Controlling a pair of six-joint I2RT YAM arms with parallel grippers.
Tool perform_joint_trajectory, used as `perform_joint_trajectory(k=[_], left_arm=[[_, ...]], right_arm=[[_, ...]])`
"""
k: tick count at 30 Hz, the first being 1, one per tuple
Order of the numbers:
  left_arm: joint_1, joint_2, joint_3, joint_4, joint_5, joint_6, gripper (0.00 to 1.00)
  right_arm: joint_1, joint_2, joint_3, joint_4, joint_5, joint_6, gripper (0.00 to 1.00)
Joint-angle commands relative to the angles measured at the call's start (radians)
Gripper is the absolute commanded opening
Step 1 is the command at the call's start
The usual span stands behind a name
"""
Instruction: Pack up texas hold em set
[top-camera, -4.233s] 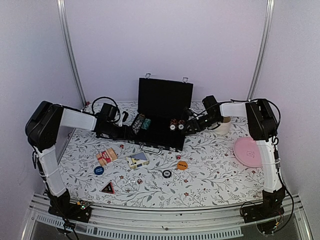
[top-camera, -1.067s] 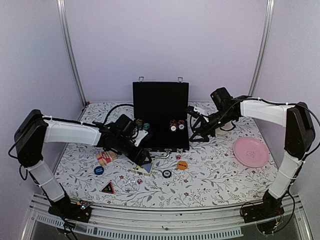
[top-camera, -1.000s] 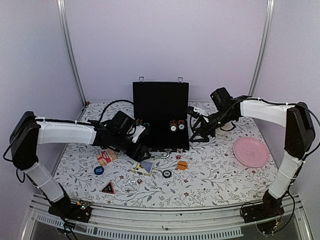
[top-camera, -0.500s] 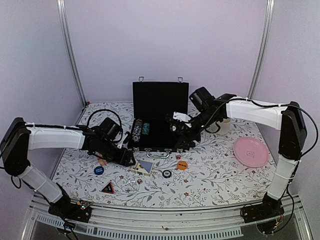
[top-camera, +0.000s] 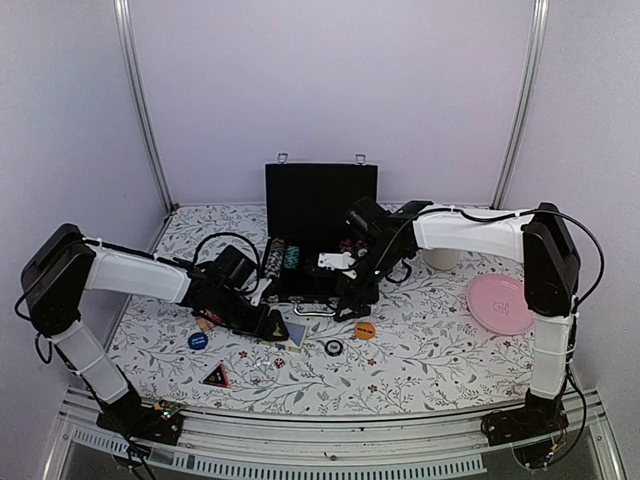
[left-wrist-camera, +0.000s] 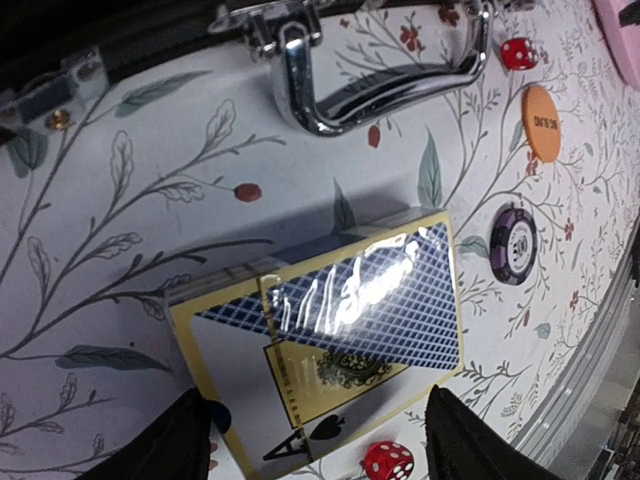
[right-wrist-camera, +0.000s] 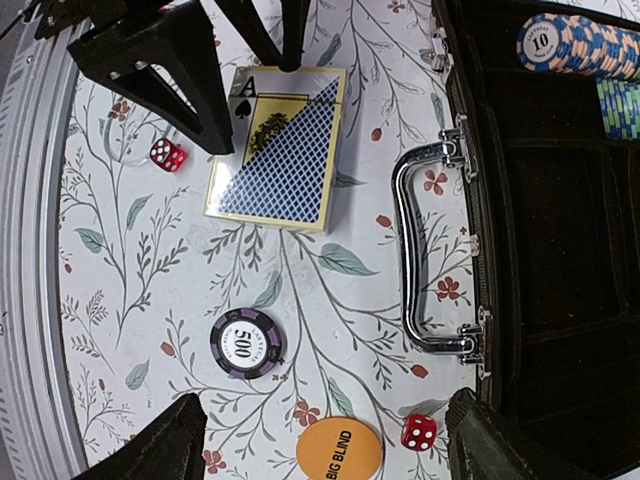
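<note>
The black briefcase stands open at mid table, with striped chips in its tray. A blue card deck lies in front of its silver handle. My left gripper is open, one finger on either side of the deck's near end, and a red die lies between them. My right gripper is open above the table by the case's front edge. Between its fingers lie the orange Big Blind button and a red die; a purple chip is close by.
A blue button and the triangle token lie front left. A red card deck shows partly under the left arm. The pink plate lies to the right, and the cream mug stands behind the right arm.
My left gripper has slid forward, up to the blue deck. My right gripper has come forward and up from the case to above the table in front of it.
</note>
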Motion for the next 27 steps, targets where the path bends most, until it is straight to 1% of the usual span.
perform_joint_trajectory(k=[1, 5, 6, 8, 11, 13, 15, 17, 19, 22, 27], left_arm=[[-0.031, 0.017, 0.032, 0.071, 0.066, -0.010, 0.74], [-0.046, -0.005, 0.022, 0.134, 0.126, -0.007, 0.73], [-0.046, -0.019, 0.017, 0.136, 0.120, -0.005, 0.72], [-0.038, -0.048, 0.022, 0.100, 0.072, 0.006, 0.74], [-0.007, -0.091, 0.023, 0.028, 0.001, 0.015, 0.75], [0.033, -0.139, 0.012, -0.011, -0.056, -0.004, 0.76], [0.101, -0.191, -0.001, -0.059, -0.123, -0.054, 0.77], [0.174, -0.267, -0.028, -0.095, -0.179, -0.101, 0.76], [0.224, -0.351, -0.054, -0.105, -0.238, -0.125, 0.79], [0.271, -0.434, -0.061, -0.124, -0.283, -0.114, 0.81], [0.328, -0.478, -0.064, -0.153, -0.310, -0.060, 0.81]], right_arm=[[0.012, 0.034, 0.051, -0.039, 0.021, 0.024, 0.81], [0.022, 0.067, 0.093, -0.070, -0.020, 0.019, 0.81], [0.025, 0.075, 0.103, -0.080, -0.041, 0.015, 0.82], [0.036, 0.091, 0.118, -0.087, -0.052, 0.013, 0.83], [0.068, 0.123, 0.149, -0.089, -0.010, 0.028, 0.84], [0.093, 0.150, 0.178, -0.090, 0.028, 0.043, 0.86], [0.113, 0.179, 0.212, -0.097, 0.062, 0.057, 0.88], [0.129, 0.213, 0.255, -0.107, 0.086, 0.072, 0.91], [0.141, 0.255, 0.311, -0.129, 0.096, 0.090, 0.94], [0.155, 0.305, 0.373, -0.164, 0.101, 0.107, 1.00], [0.178, 0.400, 0.468, -0.229, 0.120, 0.152, 0.99]])
